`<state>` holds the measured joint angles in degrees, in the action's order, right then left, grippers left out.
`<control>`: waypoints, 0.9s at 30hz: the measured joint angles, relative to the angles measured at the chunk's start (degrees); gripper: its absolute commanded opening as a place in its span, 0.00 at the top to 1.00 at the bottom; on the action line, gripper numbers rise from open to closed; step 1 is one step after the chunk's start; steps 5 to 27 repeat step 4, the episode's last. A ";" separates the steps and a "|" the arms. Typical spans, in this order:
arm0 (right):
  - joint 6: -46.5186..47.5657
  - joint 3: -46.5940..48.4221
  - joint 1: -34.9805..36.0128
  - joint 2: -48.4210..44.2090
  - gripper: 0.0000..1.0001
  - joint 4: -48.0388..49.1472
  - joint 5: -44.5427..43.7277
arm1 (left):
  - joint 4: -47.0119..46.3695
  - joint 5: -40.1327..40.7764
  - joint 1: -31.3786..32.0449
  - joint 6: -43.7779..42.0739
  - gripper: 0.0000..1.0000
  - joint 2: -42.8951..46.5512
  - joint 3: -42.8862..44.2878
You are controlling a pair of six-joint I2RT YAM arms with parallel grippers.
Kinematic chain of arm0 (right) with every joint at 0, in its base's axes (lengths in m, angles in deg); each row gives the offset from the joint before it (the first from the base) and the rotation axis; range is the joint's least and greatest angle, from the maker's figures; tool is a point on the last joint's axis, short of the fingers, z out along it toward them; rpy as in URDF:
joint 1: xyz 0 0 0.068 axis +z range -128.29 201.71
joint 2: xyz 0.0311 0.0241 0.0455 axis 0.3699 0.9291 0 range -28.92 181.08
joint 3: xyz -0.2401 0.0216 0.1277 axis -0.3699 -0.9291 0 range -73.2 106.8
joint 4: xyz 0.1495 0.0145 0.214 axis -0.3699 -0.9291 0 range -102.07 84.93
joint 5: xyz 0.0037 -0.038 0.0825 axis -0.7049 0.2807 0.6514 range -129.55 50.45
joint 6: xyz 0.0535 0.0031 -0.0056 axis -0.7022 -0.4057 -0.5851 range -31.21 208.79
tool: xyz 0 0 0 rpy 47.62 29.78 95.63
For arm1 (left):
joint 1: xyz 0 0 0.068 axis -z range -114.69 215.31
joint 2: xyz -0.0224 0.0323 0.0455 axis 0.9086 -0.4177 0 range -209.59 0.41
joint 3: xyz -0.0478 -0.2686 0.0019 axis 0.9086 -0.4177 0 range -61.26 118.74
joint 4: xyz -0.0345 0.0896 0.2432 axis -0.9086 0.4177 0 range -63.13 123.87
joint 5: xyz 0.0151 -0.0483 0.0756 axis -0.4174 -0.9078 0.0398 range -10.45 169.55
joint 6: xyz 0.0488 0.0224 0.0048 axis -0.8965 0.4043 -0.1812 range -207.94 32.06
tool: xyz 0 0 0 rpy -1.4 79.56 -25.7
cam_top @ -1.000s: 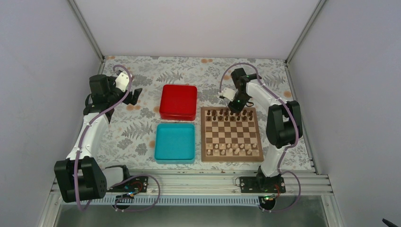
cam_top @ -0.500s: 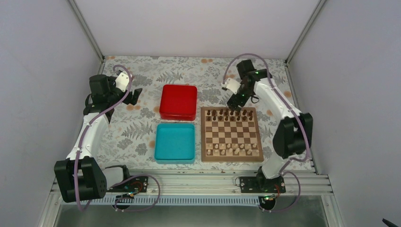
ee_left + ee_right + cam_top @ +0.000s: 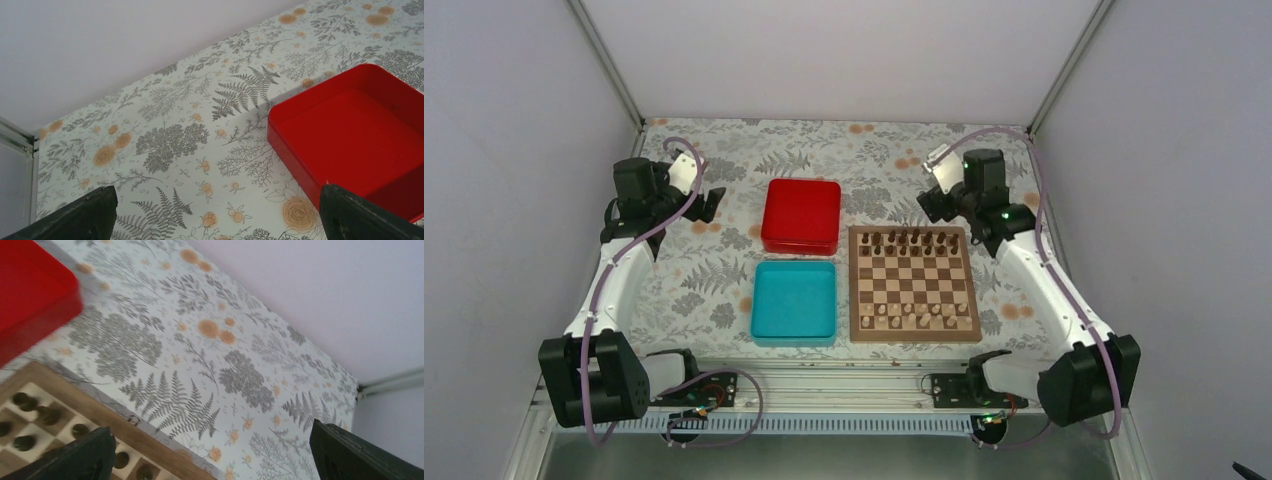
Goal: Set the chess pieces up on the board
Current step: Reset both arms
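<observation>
Evidently red box (image 3: 801,215), teal tray (image 3: 794,300) bare; left end effector (image 3: 215,215) released, right end effector (image 3: 212,455) released.

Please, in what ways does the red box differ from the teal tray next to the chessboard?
Colour: the red box is bright red, the teal tray is blue-green. Place: the red box lies farther back, mostly past the far edge of the board; the teal tray lies nearer, alongside it. Shared: both are square with rounded corners, look empty, and sit left of the board, close together.
</observation>
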<state>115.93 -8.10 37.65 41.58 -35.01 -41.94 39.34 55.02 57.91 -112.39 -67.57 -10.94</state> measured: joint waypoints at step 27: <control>-0.92 -7.82 -0.39 -1.46 0.00 7.72 -2.99 | 0.09 -0.11 0.00 0.02 0.00 -0.26 0.00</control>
